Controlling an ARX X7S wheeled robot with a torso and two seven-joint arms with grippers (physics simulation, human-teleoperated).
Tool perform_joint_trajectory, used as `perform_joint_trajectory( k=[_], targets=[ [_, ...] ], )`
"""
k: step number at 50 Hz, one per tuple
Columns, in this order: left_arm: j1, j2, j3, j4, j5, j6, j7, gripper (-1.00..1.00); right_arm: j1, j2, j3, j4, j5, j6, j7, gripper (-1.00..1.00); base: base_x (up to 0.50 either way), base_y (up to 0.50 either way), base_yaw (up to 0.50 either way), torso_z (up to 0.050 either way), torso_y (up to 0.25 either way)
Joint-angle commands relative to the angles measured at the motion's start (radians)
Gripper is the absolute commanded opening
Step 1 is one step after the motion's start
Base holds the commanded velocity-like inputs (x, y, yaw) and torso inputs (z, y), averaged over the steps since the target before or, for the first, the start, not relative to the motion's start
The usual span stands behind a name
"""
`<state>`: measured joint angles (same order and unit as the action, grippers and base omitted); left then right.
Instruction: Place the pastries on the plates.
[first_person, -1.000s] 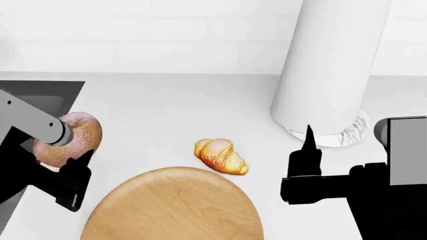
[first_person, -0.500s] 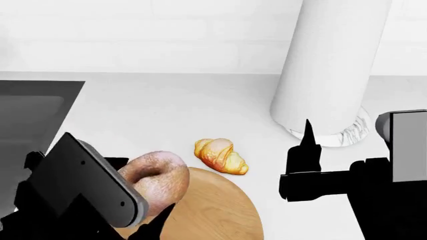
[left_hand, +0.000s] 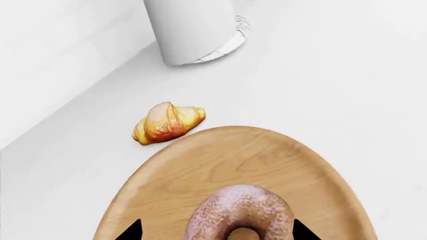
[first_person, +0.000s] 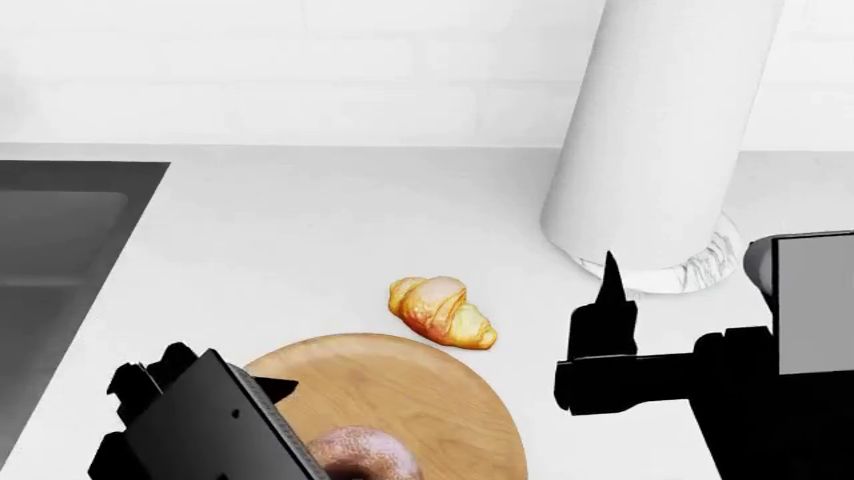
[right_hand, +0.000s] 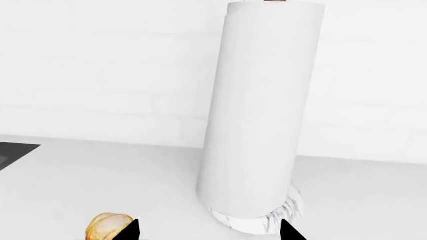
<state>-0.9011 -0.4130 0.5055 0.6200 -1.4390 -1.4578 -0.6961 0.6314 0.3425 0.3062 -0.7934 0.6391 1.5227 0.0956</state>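
Previously carried in from the counter's left edge, the round pinkish-brown speckled doughnut (left_hand: 240, 212) now sat over the light tan wooden plate (left_hand: 267, 160), flanked by the parted tips of the left gripper (left_hand: 217, 231); whether they still touched it could not be told, so release appeared imminent or just done. Just beyond the plate's thin rim lay the golden-orange ridged croissant (first_person: 442, 312), glossy and unplaced. Further right, the right gripper (right_hand: 208, 231) hovered open and empty before the tall matte white cylinder (first_person: 665, 130) on its marbled base.

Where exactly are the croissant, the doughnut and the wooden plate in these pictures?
croissant (first_person: 442, 313): head view, on its ridged middle.
doughnut (left_hand: 240, 212): left wrist view, on its speckled upper ring.
wooden plate (left_hand: 267, 155): left wrist view, on bare wood near its far rim.
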Motion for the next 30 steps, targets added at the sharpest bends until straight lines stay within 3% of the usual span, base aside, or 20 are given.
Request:
perform_joint_trajectory(
  k=[1, 8, 18, 20, 26, 30],
  targets=[
    [-0.024, 0.020, 0.001, -0.002, -0.047, 0.000, -0.031, 1.00, -0.017, -0.014, 0.026, 0.015, 0.011, -0.009, -0.006, 1.00, 0.00, 0.00, 0.00, 0.000, 0.000],
    [-0.058, 0.014, -0.007, -0.012, -0.111, 0.008, -0.076, 1.00, -0.017, -0.012, 0.019, 0.023, 0.020, -0.016, 0.003, 1.00, 0.00, 0.00, 0.00, 0.000, 0.000],
    [-0.141, -0.062, -0.035, 0.026, -0.449, 0.110, -0.280, 1.00, 0.079, -0.010, -0.026, 0.076, 0.051, 0.027, 0.024, 1.00, 0.00, 0.00, 0.00, 0.000, 0.000],
    [-0.162, -0.095, -0.048, 0.032, -0.517, 0.149, -0.313, 1.00, 0.118, 0.024, -0.102, 0.083, 0.066, 0.034, 0.019, 1.00, 0.00, 0.00, 0.00, 0.000, 0.000],
    [-0.175, -0.199, -0.140, -0.007, -0.605, 0.221, -0.308, 1.00, 0.215, 0.046, -0.181, 0.201, 0.175, 0.040, 0.090, 1.00, 0.00, 0.00, 0.00, 0.000, 0.000],
    [-0.168, -0.233, -0.200, -0.003, -0.567, 0.211, -0.264, 1.00, 0.260, 0.068, -0.268, 0.288, 0.186, 0.003, 0.069, 1.00, 0.00, 0.00, 0.00, 0.000, 0.000]
  ],
)
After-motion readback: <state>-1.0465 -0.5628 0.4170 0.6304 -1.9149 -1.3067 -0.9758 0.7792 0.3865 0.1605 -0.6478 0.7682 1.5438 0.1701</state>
